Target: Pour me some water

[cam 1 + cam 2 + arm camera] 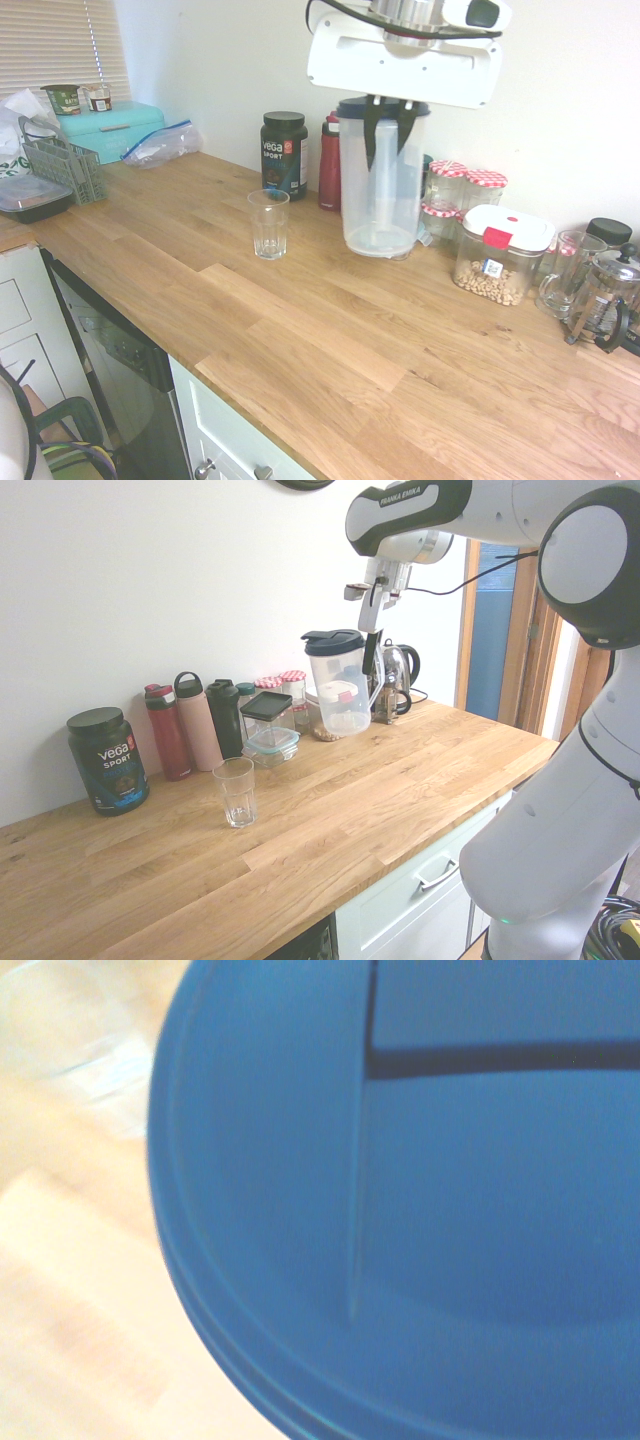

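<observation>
Red bottle (330, 165) and jars (446, 190) stand behind the claw-held pitcher (381, 180).

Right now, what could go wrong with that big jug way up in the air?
The gripper holds the clear pitcher only by its handle, off the wooden counter, so it might swing or slip. The glass is narrow and stands off to one side, so the pour could miss. Jars crowd in behind and could get bumped.
</observation>
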Robot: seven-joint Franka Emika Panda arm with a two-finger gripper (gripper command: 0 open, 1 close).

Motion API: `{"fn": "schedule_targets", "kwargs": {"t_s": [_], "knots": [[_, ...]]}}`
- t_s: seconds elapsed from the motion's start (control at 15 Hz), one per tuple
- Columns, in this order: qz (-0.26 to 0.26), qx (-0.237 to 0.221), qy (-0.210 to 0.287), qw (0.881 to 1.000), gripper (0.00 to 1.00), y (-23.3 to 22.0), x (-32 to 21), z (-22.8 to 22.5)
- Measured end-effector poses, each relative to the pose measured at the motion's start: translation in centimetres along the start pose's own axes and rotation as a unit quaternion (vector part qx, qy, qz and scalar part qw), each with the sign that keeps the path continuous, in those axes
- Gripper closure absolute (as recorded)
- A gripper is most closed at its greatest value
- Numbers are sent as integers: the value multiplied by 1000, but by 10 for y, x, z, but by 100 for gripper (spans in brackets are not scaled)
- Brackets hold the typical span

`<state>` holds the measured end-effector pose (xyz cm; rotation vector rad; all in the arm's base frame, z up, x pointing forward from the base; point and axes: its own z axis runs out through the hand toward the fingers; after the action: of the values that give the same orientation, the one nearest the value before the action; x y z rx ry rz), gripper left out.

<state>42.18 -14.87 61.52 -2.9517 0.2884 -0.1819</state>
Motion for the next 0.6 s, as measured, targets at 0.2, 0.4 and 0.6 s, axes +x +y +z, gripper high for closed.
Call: {"fn": "schedule_targets", "kwargs": {"t_s": [0.2, 0.4, 0.6], "knots": [[-84, 4, -44, 996, 100, -40, 4, 5], [-164, 0, -91, 982, 100, -84, 20, 21], [-234, -35, -140, 961, 100, -115, 40, 35]]}}
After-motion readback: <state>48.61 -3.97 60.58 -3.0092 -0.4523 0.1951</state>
